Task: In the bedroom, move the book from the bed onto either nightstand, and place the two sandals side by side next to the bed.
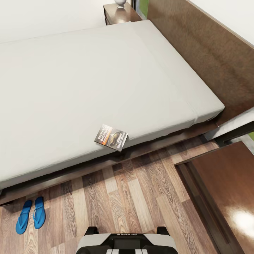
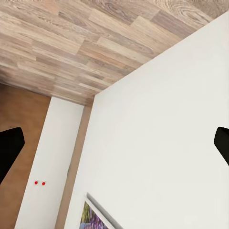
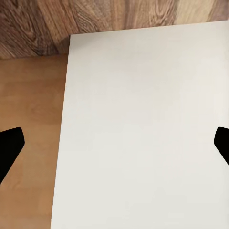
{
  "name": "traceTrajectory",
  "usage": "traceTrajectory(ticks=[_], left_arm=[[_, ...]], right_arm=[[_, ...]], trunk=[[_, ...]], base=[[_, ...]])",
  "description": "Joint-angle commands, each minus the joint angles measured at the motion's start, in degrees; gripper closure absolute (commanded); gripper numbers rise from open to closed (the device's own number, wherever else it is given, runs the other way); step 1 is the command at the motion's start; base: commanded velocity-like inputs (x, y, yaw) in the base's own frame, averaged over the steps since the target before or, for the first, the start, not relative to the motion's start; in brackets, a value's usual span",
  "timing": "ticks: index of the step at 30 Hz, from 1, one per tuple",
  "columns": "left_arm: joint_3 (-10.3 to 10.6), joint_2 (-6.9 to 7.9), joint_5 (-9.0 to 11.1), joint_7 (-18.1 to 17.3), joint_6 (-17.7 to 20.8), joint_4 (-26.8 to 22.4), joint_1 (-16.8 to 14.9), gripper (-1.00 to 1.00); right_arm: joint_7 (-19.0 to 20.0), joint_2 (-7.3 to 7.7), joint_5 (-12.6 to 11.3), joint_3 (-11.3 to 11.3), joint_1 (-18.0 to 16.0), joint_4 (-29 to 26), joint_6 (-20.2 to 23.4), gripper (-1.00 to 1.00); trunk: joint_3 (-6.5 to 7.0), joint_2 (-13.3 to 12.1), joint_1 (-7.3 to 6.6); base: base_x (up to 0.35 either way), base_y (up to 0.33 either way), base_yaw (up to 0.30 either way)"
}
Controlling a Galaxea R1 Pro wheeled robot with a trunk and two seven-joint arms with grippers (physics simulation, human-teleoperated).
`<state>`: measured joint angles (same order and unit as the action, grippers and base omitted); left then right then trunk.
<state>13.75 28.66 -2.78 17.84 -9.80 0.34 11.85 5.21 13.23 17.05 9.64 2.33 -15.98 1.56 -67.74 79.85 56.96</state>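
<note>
The large low dark-brown wooden bed [image 1: 225,67] with its smooth light-grey mattress [image 1: 88,81] is the landmark here. The small thin paperback book [image 1: 111,137] with a dark cover, orange band and white lettering lies flat on the mattress at the bed's near edge, one corner reaching just over that edge. The two bright blue flat sandals [image 1: 31,215] lie on the wood-plank floor [image 1: 134,197] just off the bed's near side, well along it from the book, close beside each other and roughly parallel. A low dark-brown wooden nightstand [image 1: 118,14] with a glossy top stands at the far side of the bed by the headboard, carrying a small pale rounded object [image 1: 120,3]; a second glossy dark-brown cabinet top [image 1: 229,190] sits just off the bed's near headboard corner. The robot's white and black trunk [image 1: 127,241] faces the bed's near side, with the book ahead of it. In the left wrist view the left hand [image 2: 114,143] has its dark fingertips spread wide apart, nothing between them, facing white wall panels and plank flooring. The right hand [image 3: 114,143] in the right wrist view is likewise spread apart and empty, facing a white panel. Neither wrist view has the book, so how it lies relative to either hand cannot be told.
</note>
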Motion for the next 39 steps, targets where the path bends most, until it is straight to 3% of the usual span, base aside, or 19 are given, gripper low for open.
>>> traceTrajectory(ticks=[1, 39], left_arm=[[0.16, 0.00, -0.29, 0.27, -0.27, 0.05, 0.01, -1.00], [0.19, -0.08, -0.38, 0.27, -0.75, 0.09, 0.01, -1.00]], right_arm=[[0.44, -0.04, 0.55, 0.51, -0.01, -0.22, 0.15, -1.00], [0.55, -0.61, 0.53, 0.39, -1.51, -2.67, -0.63, -1.00]], trunk=[[-0.01, 0.02, 0.01], [-0.01, 0.02, 0.01]], base=[[0.000, 0.000, 0.000], [0.000, 0.000, 0.000]])
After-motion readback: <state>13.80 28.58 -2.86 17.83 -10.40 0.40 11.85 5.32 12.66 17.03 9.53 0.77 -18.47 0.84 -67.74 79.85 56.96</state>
